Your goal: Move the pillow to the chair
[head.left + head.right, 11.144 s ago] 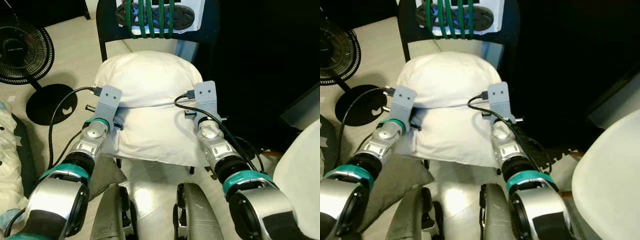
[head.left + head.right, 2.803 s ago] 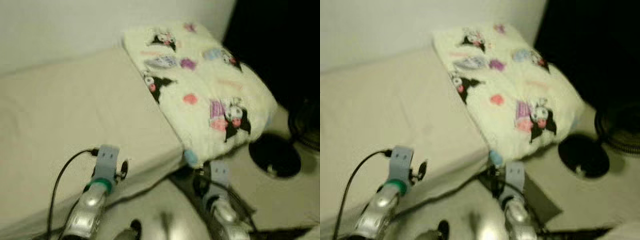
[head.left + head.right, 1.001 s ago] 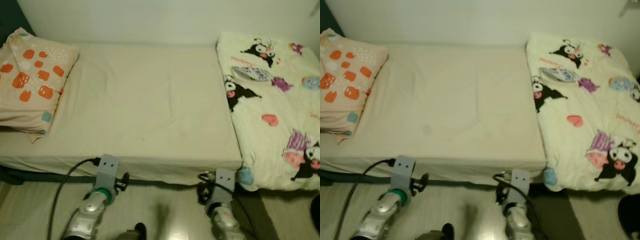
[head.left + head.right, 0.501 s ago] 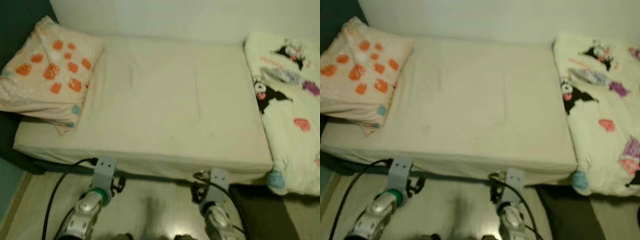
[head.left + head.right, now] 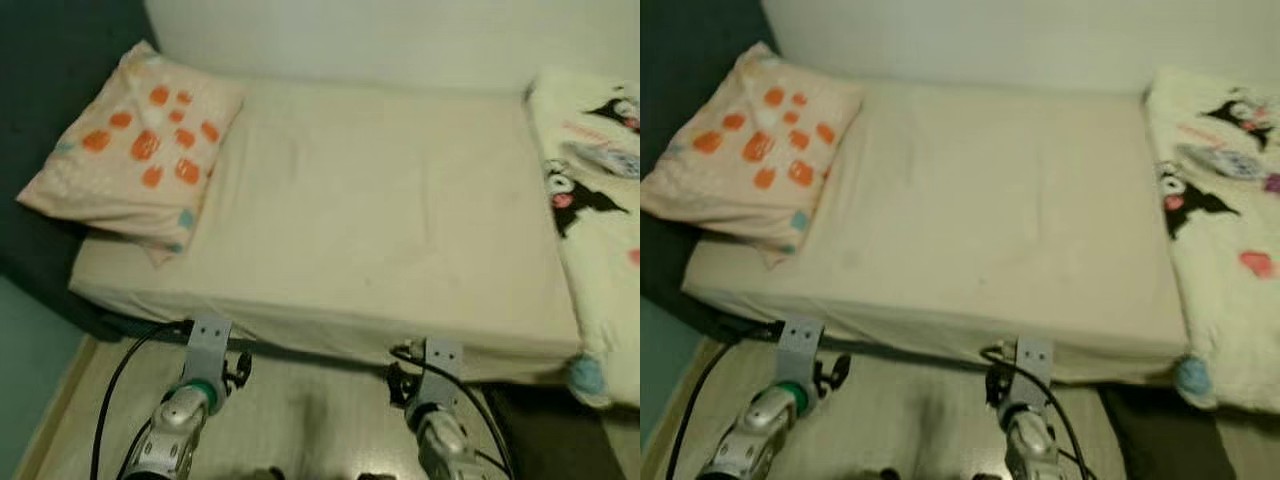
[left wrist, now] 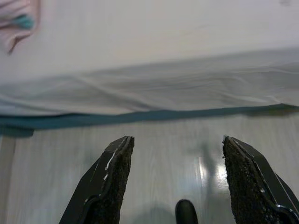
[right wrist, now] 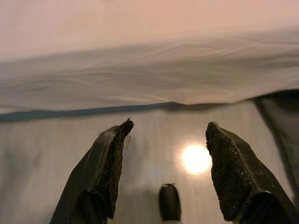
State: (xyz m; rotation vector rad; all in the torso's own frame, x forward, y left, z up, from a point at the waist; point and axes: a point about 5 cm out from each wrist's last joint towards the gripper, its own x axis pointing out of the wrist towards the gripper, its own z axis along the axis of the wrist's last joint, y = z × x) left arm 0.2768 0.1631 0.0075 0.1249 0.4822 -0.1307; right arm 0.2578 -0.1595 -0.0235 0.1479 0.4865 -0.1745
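Note:
A peach pillow with orange spots lies at the left end of the bed, partly overhanging its corner. Both arms are held low in front of the bed's near edge, over the floor. My left gripper is open with nothing between its fingers and faces the hanging sheet; a corner of the pillow shows beyond it. My right gripper is open and holds nothing, facing the same sheet edge further right. The left wrist sits well below and to the right of the pillow.
A cream blanket with cartoon figures covers the bed's right end, a pale grey patterned shape on it. A dark wall borders the bed on the left. Pale wooden floor lies before the bed, a dark mat at right.
The camera has swung from a chair bearing a white pillow round to the bed, and keeps turning left: the spotted pillow has come further into view and the blanket slides off right.

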